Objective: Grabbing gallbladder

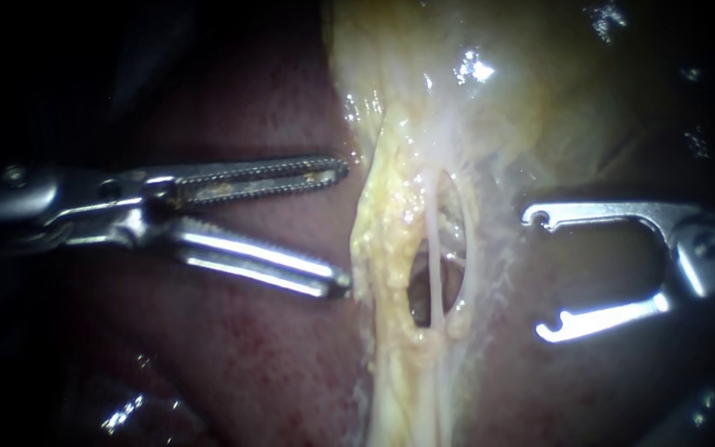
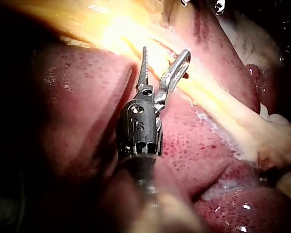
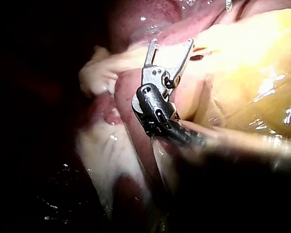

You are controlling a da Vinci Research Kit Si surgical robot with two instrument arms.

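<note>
Endoscope: left instrument [image 1: 345,228] jaws spread wide, empty, tips just beside yellow tissue strand [image 1: 391,248]. Right instrument [image 1: 538,273] jaws also apart, on strand's far side. Liver [image 1: 531,91] beyond both tips.
Left wrist: jaws gape, strand ahead, liver [image 2: 77,107] beneath.
Right wrist: jaws parted, empty.

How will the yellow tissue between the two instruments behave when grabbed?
Probably floppy: the yellow tissue drapes in ragged strands. Likely slippery, given its wet glints. May tear under hard pull; its central strand looks thin.

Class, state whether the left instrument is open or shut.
Open: the left instrument shows a wide gap at its tip, with nothing gripped in it.
</note>
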